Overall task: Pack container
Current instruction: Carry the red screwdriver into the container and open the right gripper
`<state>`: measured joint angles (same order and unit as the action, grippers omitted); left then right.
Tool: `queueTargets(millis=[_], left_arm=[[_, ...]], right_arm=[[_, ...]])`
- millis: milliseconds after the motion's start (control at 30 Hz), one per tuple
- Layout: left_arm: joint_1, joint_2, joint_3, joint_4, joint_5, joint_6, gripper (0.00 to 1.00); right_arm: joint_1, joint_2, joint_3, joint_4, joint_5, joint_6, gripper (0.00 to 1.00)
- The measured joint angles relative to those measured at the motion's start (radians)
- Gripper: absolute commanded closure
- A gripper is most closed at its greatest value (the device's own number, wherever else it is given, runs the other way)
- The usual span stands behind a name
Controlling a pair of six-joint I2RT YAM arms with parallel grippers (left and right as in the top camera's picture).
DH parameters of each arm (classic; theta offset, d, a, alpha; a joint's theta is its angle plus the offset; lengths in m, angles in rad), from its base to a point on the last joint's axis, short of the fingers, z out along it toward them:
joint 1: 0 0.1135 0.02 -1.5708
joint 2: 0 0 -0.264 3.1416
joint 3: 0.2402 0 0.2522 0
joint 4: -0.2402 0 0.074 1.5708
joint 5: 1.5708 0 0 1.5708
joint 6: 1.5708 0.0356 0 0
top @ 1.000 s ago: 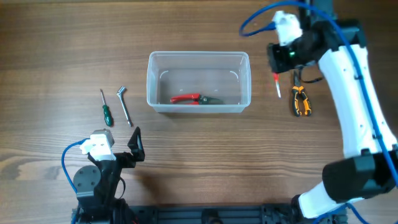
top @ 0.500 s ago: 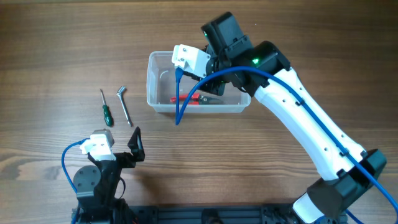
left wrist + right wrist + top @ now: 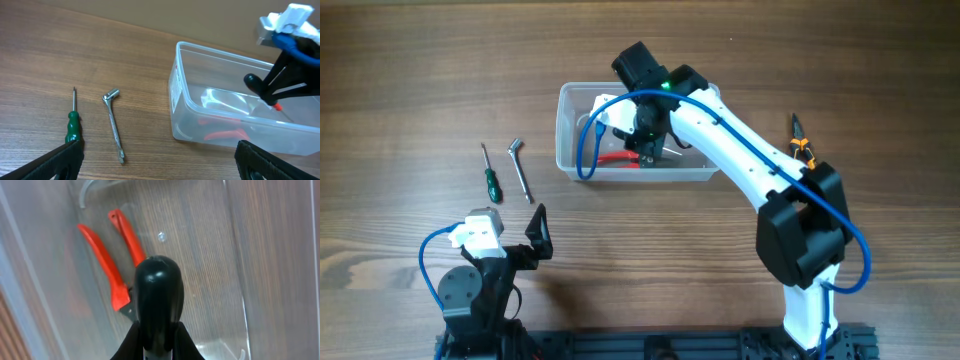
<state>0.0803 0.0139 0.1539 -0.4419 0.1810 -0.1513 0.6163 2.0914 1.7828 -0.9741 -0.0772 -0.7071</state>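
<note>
The clear plastic container (image 3: 561,130) sits at mid table and holds red-handled pruners (image 3: 615,158). My right gripper (image 3: 649,142) reaches down into the container, shut on a black-handled screwdriver (image 3: 159,292). The screwdriver hangs above the pruners (image 3: 102,260). In the left wrist view the container (image 3: 192,117) is at the right, with the screwdriver's black handle (image 3: 251,80) inside it. My left gripper (image 3: 536,236) is open and empty near the front edge, well left of the container; its fingers frame the left wrist view (image 3: 160,167).
A green-handled screwdriver (image 3: 491,180) and a silver L-shaped wrench (image 3: 522,168) lie left of the container; both show in the left wrist view (image 3: 73,127) (image 3: 114,127). Orange-handled pliers (image 3: 803,148) lie right of the container, partly under the right arm.
My right arm swung from the table's right side, by the pliers, to over the container, carrying the black-handled screwdriver, and now reaches into it. The left arm has not moved.
</note>
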Motion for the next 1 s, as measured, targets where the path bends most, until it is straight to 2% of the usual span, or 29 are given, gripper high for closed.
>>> queueTargets(millis=[67,100,467,533,633,767,867,1000], left_arm=[[0.000,0.000,0.000,0.000,0.000,0.000,0.00],[0.000,0.000,0.000,0.000,0.000,0.000,0.00],[0.000,0.000,0.000,0.000,0.000,0.000,0.00],[0.000,0.000,0.000,0.000,0.000,0.000,0.00],[0.000,0.000,0.000,0.000,0.000,0.000,0.00],[0.000,0.000,0.000,0.000,0.000,0.000,0.00],[0.000,0.000,0.000,0.000,0.000,0.000,0.00],[0.000,0.000,0.000,0.000,0.000,0.000,0.00]], right_arm=[[0.000,0.007,0.000,0.020,0.000,0.023,0.73],[0.000,0.009,0.000,0.026,0.000,0.037,0.71],[0.000,0.018,0.000,0.037,0.000,0.060,0.72],[0.000,0.019,0.000,0.019,0.000,0.061,0.81],[0.000,0.019,0.000,-0.017,0.000,0.101,0.85],[-0.001,0.018,0.003,-0.063,0.008,0.253,0.74],[-0.018,-0.014,0.033,-0.134,0.048,0.453,0.70],[-0.143,-0.195,0.053,-0.285,0.068,0.671,0.66]])
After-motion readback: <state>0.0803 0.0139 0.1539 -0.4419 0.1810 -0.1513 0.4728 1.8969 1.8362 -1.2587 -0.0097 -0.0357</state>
